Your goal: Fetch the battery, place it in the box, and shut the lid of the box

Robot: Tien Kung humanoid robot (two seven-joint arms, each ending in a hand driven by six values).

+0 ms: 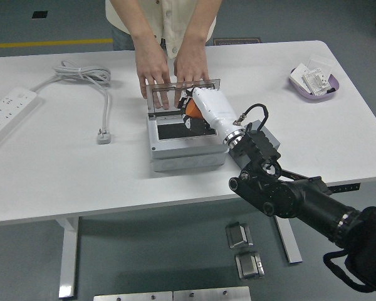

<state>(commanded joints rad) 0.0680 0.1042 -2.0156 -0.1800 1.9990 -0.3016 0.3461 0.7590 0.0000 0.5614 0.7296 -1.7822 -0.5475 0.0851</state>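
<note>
A grey metal box (187, 149) stands at the table's middle, its dark inside (178, 131) showing. Its clear framed lid (180, 94) stands upright at the back edge. A person at the far side rests both hands (155, 70) against the back of the lid. My right hand (190, 103), white with a black arm, reaches in from the lower right over the box's back right part. Its fingers are curled on an orange battery (190, 112) just in front of the lid. The fingertips are partly hidden. No left arm shows.
A white power strip (9, 113) lies at the far left, its grey cable and plug (103, 135) left of the box. A purple dish (314, 86) with white packs sits at the back right. Metal parts (239, 235) lie on the floor below the table.
</note>
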